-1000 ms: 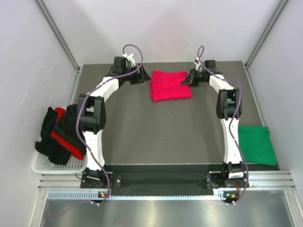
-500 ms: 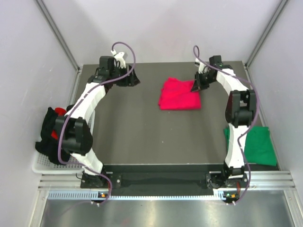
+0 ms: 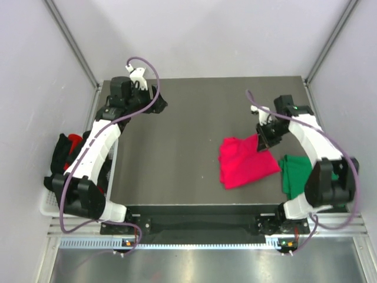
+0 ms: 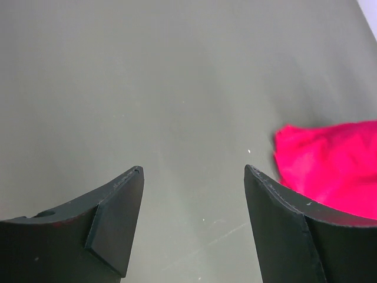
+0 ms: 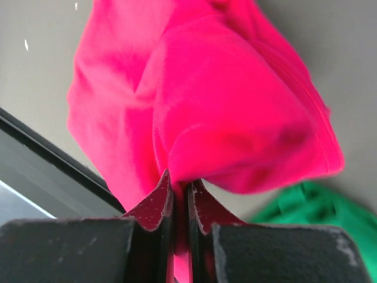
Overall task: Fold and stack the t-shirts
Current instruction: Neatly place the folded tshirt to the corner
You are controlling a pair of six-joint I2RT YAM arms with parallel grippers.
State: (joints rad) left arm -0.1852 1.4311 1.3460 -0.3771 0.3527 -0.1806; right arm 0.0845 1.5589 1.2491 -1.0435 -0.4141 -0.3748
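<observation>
The crimson-pink t-shirt (image 3: 247, 164) is sitting as a folded bundle over the near right part of the table (image 3: 177, 153), with its far right corner raised. The right gripper (image 3: 263, 138) is pinching that corner, its fingers pressed together on a fold of the cloth, while the rest is bulging and drooping away from it; whether the lower edge is resting on the table cannot be told. Just to the right, the dark green t-shirt (image 3: 293, 174) is lying flat at the table's near right edge, its left side meeting the pink cloth and part of it hidden by the right arm. Across the table, the left gripper (image 3: 152, 101) is hovering over the bare far left corner, fingers spread and holding nothing. At the left edge, black and red t-shirts (image 3: 62, 162) are lying heaped in a white basket (image 3: 50, 203).
</observation>
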